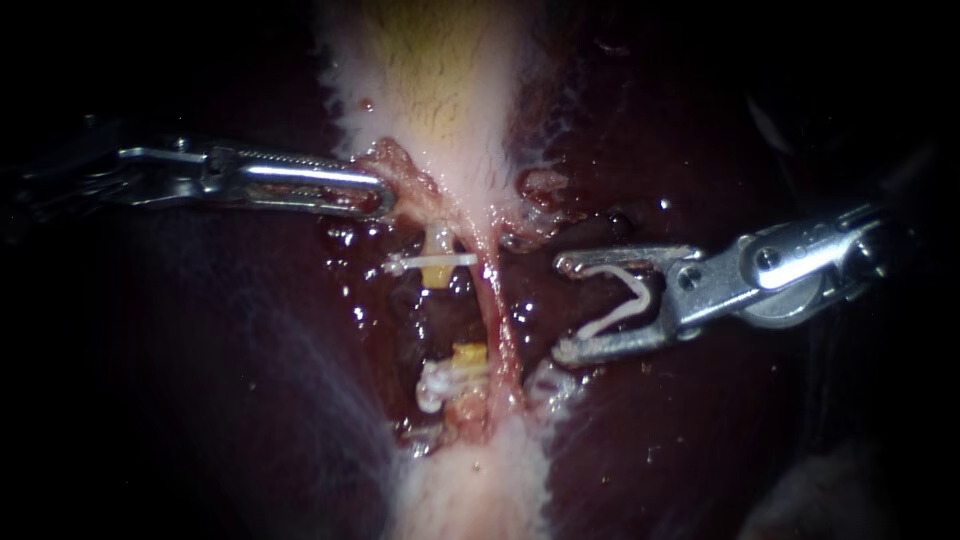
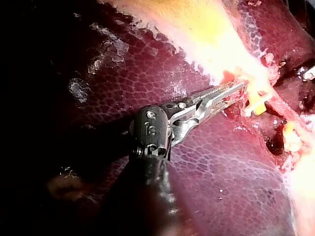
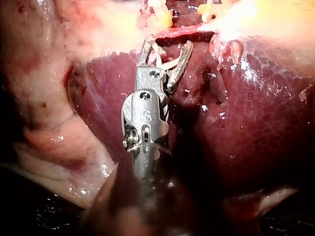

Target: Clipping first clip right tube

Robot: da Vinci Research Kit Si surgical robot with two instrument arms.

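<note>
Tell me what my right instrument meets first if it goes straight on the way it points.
Probably the right tube, the thin red strand just ahead of the right instrument and its loaded clip; depth between them is unclear.

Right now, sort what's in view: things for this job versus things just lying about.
Job: right instrument, its loaded clip, right tube, left instrument gripping the gallbladder edge.
Lying about: upper clip and lower clip on the left tube, liver.
</note>
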